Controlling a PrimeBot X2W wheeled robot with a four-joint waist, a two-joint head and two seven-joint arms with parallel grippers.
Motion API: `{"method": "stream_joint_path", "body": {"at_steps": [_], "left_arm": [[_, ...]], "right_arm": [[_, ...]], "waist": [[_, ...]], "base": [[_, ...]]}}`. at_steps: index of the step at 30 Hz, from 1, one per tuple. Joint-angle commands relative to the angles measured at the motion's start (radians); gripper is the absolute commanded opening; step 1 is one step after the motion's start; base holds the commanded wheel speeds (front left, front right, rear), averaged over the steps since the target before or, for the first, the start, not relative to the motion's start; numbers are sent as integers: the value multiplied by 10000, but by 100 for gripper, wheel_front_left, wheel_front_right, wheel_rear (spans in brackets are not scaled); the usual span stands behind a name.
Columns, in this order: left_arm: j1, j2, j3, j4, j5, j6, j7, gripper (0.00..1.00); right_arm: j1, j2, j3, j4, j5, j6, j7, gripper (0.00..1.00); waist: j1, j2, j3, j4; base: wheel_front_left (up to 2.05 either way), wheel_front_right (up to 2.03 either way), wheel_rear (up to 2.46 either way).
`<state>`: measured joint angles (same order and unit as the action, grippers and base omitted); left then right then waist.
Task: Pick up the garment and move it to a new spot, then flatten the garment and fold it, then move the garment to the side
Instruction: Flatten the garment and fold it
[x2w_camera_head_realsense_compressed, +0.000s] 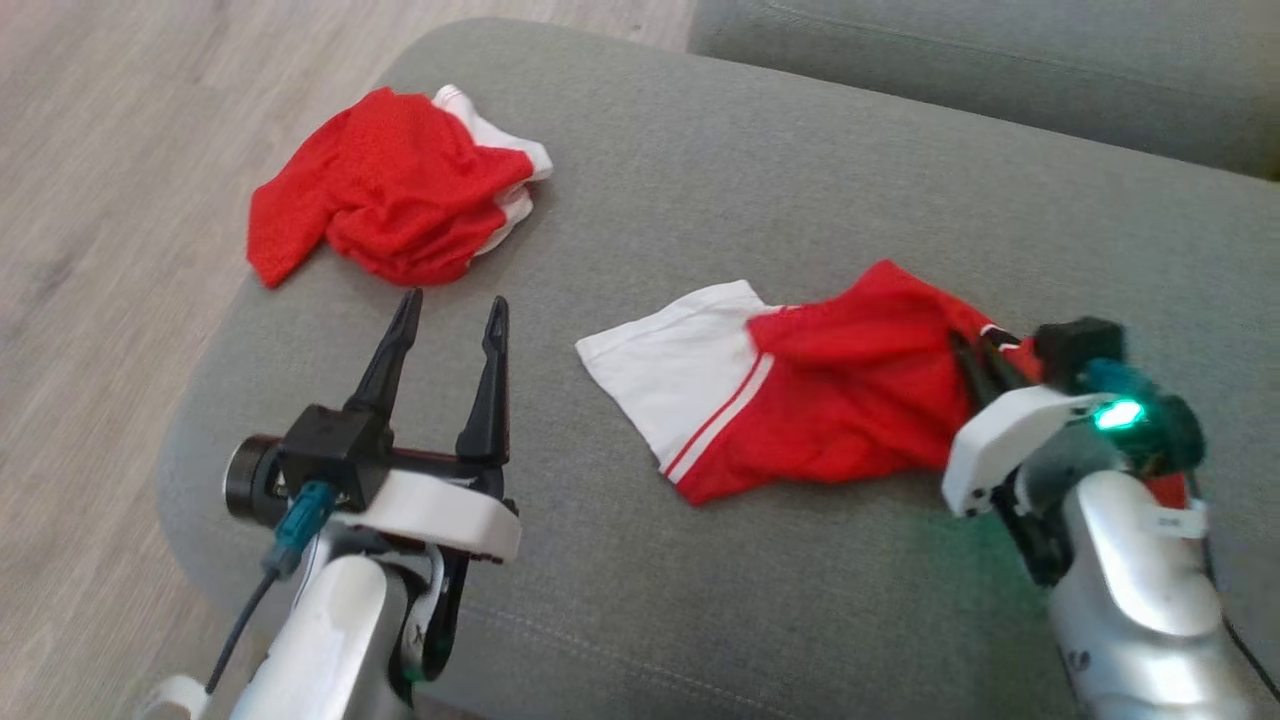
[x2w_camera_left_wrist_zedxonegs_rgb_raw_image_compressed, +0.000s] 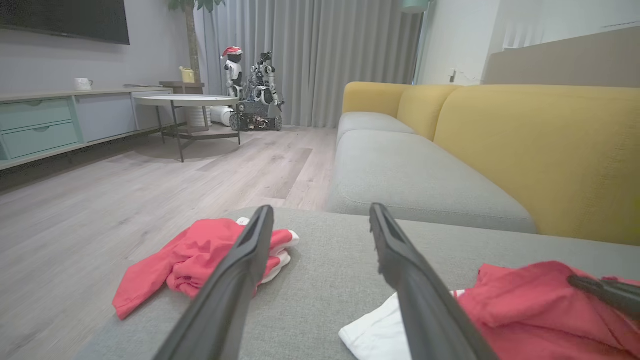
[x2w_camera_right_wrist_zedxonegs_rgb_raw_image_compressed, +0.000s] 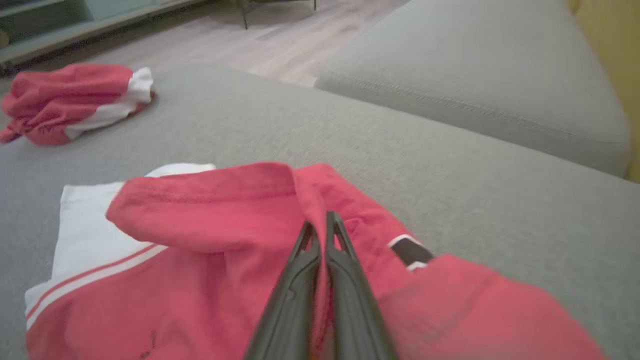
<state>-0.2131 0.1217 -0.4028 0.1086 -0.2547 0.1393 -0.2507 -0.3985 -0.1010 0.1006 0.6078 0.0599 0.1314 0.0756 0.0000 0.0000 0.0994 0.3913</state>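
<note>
A wide strip of bare grey cushion runs between the crumpled red garment at the far left corner and the red-and-white garment on the right; the left gripper hangs over its near left part

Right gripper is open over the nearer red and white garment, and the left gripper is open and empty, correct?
No: the right gripper is shut on a fold of the nearer red and white garment, as the right wrist view shows. The left gripper is open and empty.
</note>
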Motion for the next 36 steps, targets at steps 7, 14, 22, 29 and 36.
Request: {"method": "stream_joint_path", "body": {"at_steps": [7, 14, 22, 29, 36], "left_arm": [[53, 97, 622, -354, 254, -223, -110, 100], [96, 86, 712, -302, 363, -366, -110, 100], [264, 104, 910, -293, 383, -398, -110, 100], [574, 212, 1049, -261, 364, -400, -110, 100], [925, 374, 1262, -252, 284, -261, -110, 100]], "right_arm": [[681, 246, -1478, -1262, 496, -7, -126, 0], [1303, 315, -3507, -1651, 308, -7, -37, 0], [1642, 439, -4388, -1331, -9, -7, -39, 43], [1787, 497, -3885, -1260, 163, -7, -578, 100], [2460, 504, -2757, -2951, 532, -7, -1342, 100]], "waist": [[0, 0, -204, -893], [0, 0, -126, -1575], [0, 0, -73, -2178], [0, 0, -200, -2646], [0, 0, -569, -3071]], "base": [[0, 0, 0], [0, 0, 0], [0, 0, 0], [0, 0, 0], [0, 0, 0]]}}
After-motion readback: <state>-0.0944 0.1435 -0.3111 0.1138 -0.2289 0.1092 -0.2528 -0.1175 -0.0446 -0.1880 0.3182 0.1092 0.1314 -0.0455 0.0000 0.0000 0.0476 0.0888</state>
